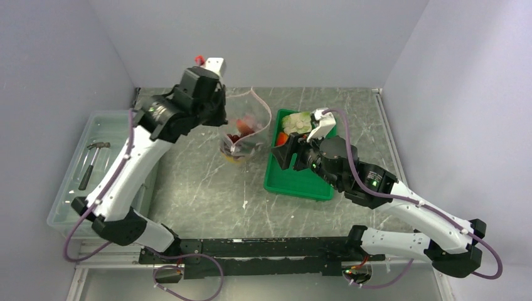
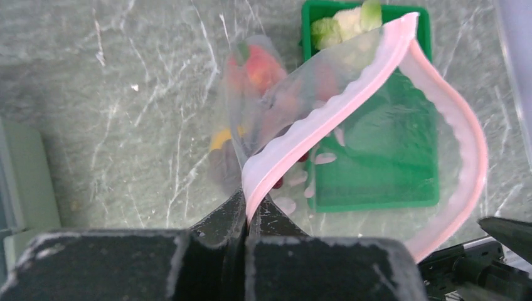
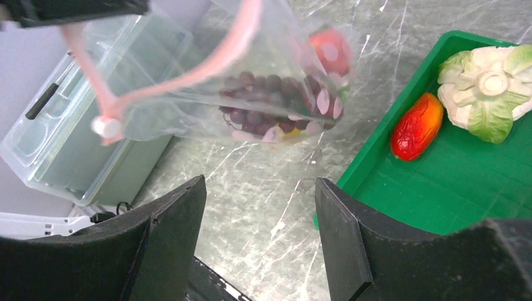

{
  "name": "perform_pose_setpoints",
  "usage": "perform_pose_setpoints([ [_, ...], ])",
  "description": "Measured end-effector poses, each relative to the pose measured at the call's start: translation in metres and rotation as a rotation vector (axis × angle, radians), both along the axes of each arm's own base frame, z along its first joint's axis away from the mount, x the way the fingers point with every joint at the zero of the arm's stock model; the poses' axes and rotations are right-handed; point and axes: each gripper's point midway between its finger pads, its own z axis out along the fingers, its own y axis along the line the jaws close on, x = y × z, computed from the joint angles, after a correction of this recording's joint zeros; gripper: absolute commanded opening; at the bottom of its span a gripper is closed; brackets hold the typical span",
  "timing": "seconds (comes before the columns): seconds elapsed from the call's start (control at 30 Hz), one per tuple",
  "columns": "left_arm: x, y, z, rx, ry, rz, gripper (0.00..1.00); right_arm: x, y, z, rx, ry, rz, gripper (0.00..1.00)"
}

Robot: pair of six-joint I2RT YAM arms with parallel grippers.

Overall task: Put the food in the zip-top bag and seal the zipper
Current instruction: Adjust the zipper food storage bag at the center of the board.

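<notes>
While the left gripper [image 2: 246, 216] pinches the zipper [image 2: 326, 119] partway along one side with its jaws closed tight on the pink strip, the zip-top bag [image 1: 241, 135] is held up open-mouthed between the plastic bin [image 1: 81, 175] and the green tray [image 1: 295, 182], with the grape bunch [image 3: 263, 100] and a red tomato-like piece [image 3: 330, 50] inside. The right gripper [image 3: 258, 188] hovers near the bag by the tray's left wall, jaws wide and empty. In the tray lie the leafy vegetable [image 3: 489, 88] and, just beside it, a red-orange piece [image 3: 417, 125]. A hammer [image 1: 93, 160] rests in the bin.

- Bright, even light from above; soft, faint shadows fall on the grey marbled tabletop [image 1: 201, 188].
- In the right wrist view the clear crinkly plastic bag [image 3: 188, 94] looks soft, its pink strip [image 3: 232, 45] blurred.
</notes>
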Motion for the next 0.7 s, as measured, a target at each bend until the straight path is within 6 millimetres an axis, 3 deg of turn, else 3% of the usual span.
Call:
perform_pose_setpoints([
  [0.1, -0.011, 0.015, 0.028, -0.020, -0.067, 0.011, 0.03, 0.000, 0.000, 0.000, -0.002, 0.000, -0.002, 0.68],
  [0.2, -0.017, 0.025, 0.027, 0.007, -0.061, 0.023, 0.05, 0.001, -0.002, -0.002, -0.008, 0.001, -0.014, 0.68],
  [0.27, -0.016, 0.025, 0.019, 0.029, -0.041, 0.022, 0.00, 0.002, -0.004, -0.002, -0.012, 0.001, -0.022, 0.68],
  [0.37, -0.017, 0.025, -0.002, 0.075, 0.017, 0.020, 0.04, 0.004, -0.005, -0.004, -0.020, 0.001, -0.034, 0.69],
  [0.47, -0.019, 0.026, -0.021, 0.113, 0.063, 0.018, 0.02, 0.008, -0.009, -0.009, -0.044, 0.005, -0.064, 0.69],
  [0.7, -0.025, 0.031, -0.046, 0.151, 0.113, 0.018, 0.04, 0.026, -0.017, -0.050, -0.218, 0.050, -0.175, 0.74],
])
